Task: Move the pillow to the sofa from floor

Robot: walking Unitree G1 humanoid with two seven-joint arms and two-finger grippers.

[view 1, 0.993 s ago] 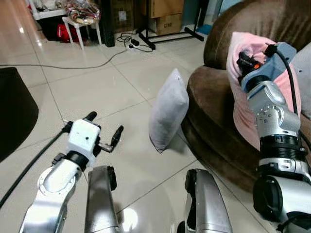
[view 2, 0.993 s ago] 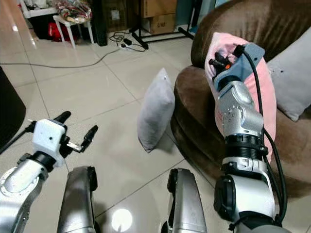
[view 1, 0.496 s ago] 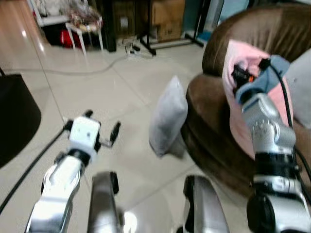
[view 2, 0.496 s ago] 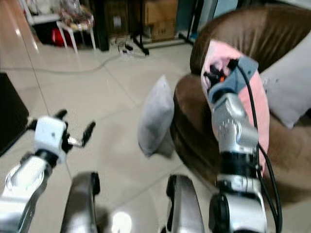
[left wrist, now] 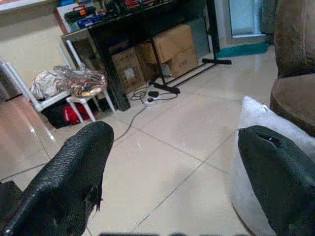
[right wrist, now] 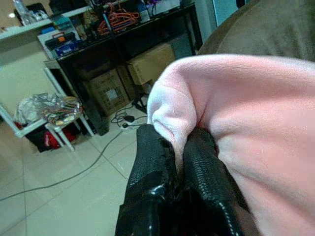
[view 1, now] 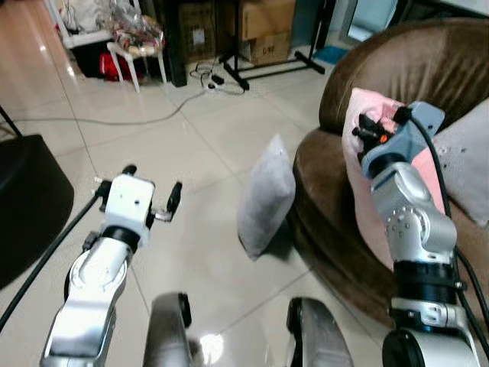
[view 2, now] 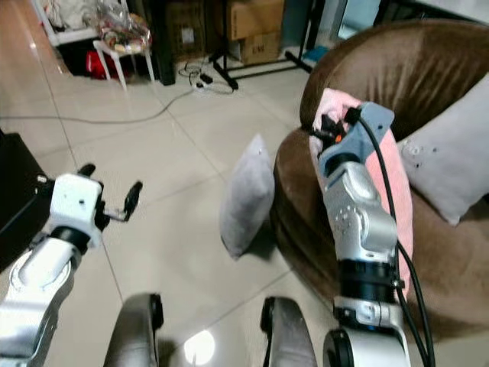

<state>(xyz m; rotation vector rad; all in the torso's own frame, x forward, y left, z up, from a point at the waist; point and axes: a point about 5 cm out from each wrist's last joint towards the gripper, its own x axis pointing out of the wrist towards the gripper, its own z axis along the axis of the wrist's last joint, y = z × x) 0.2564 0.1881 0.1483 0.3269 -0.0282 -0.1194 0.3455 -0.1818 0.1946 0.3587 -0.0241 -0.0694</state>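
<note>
My right gripper [right wrist: 179, 162] pinches a fold at the top corner of the pink pillow [view 2: 386, 191], fingers pressed tight on the fabric; the pillow hangs against the brown sofa [view 1: 428, 69], over the seat edge. It looks soft and light and sags from the pinch, so a corner fold is the hold to take, though it may slip. My left gripper [view 1: 149, 180] hovers over the tiles, fingers spread, empty. A grey pillow [view 1: 265, 197] stands on the floor, leaning on the sofa base.
</note>
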